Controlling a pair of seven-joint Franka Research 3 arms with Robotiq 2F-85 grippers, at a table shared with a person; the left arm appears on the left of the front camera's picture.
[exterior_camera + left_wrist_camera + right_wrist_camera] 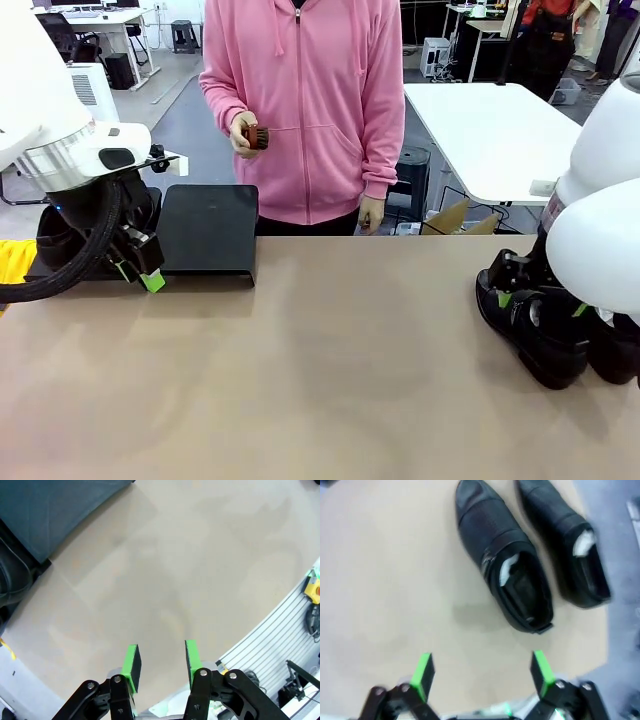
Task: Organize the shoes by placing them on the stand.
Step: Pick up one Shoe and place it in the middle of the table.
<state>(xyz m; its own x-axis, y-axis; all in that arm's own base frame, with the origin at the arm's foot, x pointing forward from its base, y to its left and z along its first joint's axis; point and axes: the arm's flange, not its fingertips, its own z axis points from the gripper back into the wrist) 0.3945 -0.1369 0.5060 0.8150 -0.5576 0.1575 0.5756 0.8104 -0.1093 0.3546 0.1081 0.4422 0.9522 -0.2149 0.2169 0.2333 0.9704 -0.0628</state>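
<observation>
Two glossy black shoes lie side by side at the table's right edge, one (535,345) (502,565) nearer the middle and the other (612,350) (565,545) beyond it. My right gripper (482,672) hovers just short of their heels, open and holding nothing. The black stand (210,228) (55,505) sits at the far left of the table, the right part of its platform bare. My left gripper (138,277) (161,660) hangs well above the table in front of the stand, its jaws partly apart with only bare table between the green pads (131,662).
A person in a pink hoodie stands at the far side, holding a small brown brush (255,137) in one hand. A black shoe on the left part of the stand is half hidden by my left arm's cable. The table top (320,370) spreads bare between the arms.
</observation>
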